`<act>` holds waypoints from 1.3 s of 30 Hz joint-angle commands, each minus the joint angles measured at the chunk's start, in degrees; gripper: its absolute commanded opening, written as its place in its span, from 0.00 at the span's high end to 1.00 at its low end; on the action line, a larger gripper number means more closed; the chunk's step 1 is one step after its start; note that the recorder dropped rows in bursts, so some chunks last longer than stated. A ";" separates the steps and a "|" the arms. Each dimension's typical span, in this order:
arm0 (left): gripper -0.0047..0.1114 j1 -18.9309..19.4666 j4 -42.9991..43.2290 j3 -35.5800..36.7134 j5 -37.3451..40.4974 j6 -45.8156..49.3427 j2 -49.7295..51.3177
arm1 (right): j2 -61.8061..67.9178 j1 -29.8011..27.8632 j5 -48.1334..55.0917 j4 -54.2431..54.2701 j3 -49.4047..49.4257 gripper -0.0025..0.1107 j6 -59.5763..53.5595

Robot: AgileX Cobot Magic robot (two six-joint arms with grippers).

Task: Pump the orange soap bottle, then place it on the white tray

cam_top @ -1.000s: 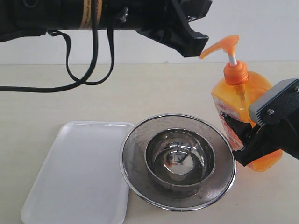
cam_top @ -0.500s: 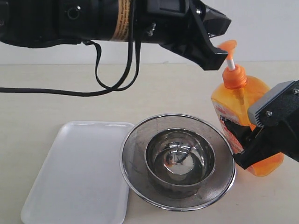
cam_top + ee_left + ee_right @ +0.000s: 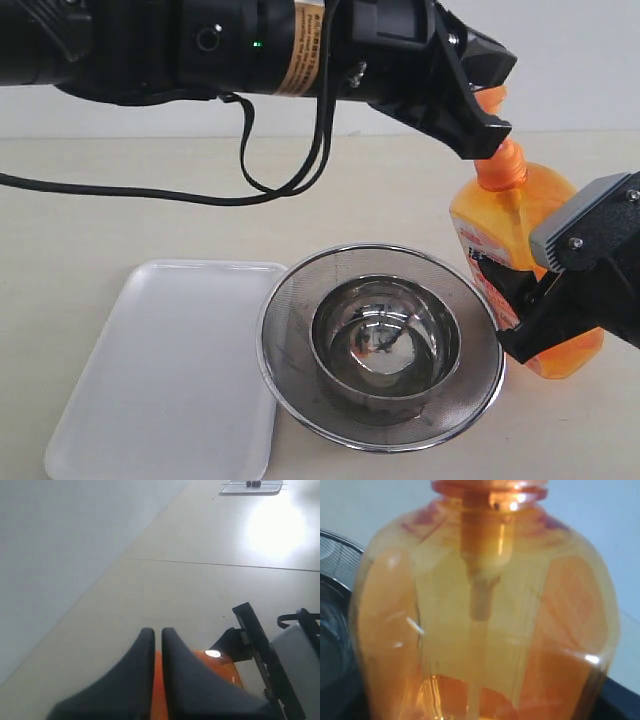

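Pumping now: closed left claw (image 3: 486, 132) presses the soap bottle (image 3: 500, 215), right claw (image 3: 533, 322) gripping it; next, raise the left claw off the pump.

The translucent orange soap bottle (image 3: 500, 218) is held tilted at far right; the flat white tray (image 3: 160, 370) lies near left.

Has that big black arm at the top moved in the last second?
Yes. The left gripper has moved right and down onto the top of the soap bottle, judged against the steel strainer, which stayed put.
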 commanded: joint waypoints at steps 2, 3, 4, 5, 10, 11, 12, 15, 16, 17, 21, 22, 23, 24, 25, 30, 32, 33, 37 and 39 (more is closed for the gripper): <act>0.92 -0.34 -0.09 -0.76 3.20 0.55 1.31 | -0.32 -0.10 -2.63 -0.36 -0.70 0.98 -0.15; 0.92 -0.34 0.16 -0.76 4.19 0.52 1.31 | -0.32 -0.10 -2.63 -0.36 -0.70 0.98 -0.15; 0.92 -0.34 0.45 -0.76 4.88 0.52 1.31 | -0.32 -0.10 -2.49 -0.36 -0.70 0.98 -0.15; 0.92 -0.34 0.77 -0.76 5.24 0.52 1.31 | -0.32 -0.10 -2.49 -0.36 -0.70 0.98 -0.15; 0.92 -0.34 1.27 -0.76 5.42 0.52 1.31 | -0.32 -0.10 -2.49 -0.36 -0.70 0.98 -0.15; 0.92 -0.34 1.27 -0.76 5.42 0.52 1.31 | -0.32 -0.10 -2.49 -0.36 -0.70 0.98 -0.15; 0.92 -0.34 1.27 -0.76 5.02 0.52 1.35 | -0.32 -0.10 -2.49 -0.36 -0.70 0.98 -0.15; 0.92 -0.34 1.27 -0.76 4.16 0.52 1.70 | -0.32 -0.10 -2.49 -0.36 -0.70 0.98 -0.15; 0.92 -0.34 1.27 -0.76 4.16 0.52 1.98 | -0.32 -0.10 -2.49 -0.36 -0.70 0.98 -0.15; 0.92 -0.34 1.43 -0.65 4.01 0.52 2.08 | -0.32 -0.10 -2.49 -0.36 -0.70 0.98 -0.15; 0.92 -0.34 3.41 -0.65 3.14 -1.15 2.17 | -0.32 -0.10 -2.49 -0.36 -0.70 0.98 -0.15; 0.92 -0.34 4.74 -0.53 3.14 -2.66 2.17 | -0.32 -0.10 -2.49 -0.36 -0.70 0.98 -0.15; 0.92 -0.34 6.45 -0.52 3.14 -4.05 2.17 | -0.32 -0.10 -2.49 -0.36 -0.70 0.98 -0.15; 0.92 -0.34 7.33 -0.52 3.04 -5.90 2.17 | -0.32 -0.10 -2.49 -0.36 -0.70 0.98 -0.15; 0.92 -0.34 7.33 -0.43 3.04 -7.76 2.17 | -0.32 -0.10 -2.49 -0.36 -0.70 0.98 -0.15; 0.92 -0.34 7.33 1.04 3.04 -7.83 2.17 | -0.32 -0.10 -2.64 -0.36 -0.70 0.98 -0.15; 0.92 -0.34 7.33 1.68 3.04 -7.83 2.17 | -0.32 -0.10 -2.64 -0.36 -0.70 0.98 -0.15; 0.92 -0.34 7.33 1.97 3.04 -7.83 2.17 | -0.32 -0.10 -2.64 -0.36 -0.70 0.98 -0.15; 0.92 -0.34 7.33 2.38 3.04 -7.83 2.17 | -0.32 -0.10 -2.64 -0.36 -0.70 0.98 -0.15; 0.92 -0.34 7.33 2.38 3.04 -7.83 2.17 | -0.32 -0.10 -2.64 -0.36 -0.70 0.98 -0.15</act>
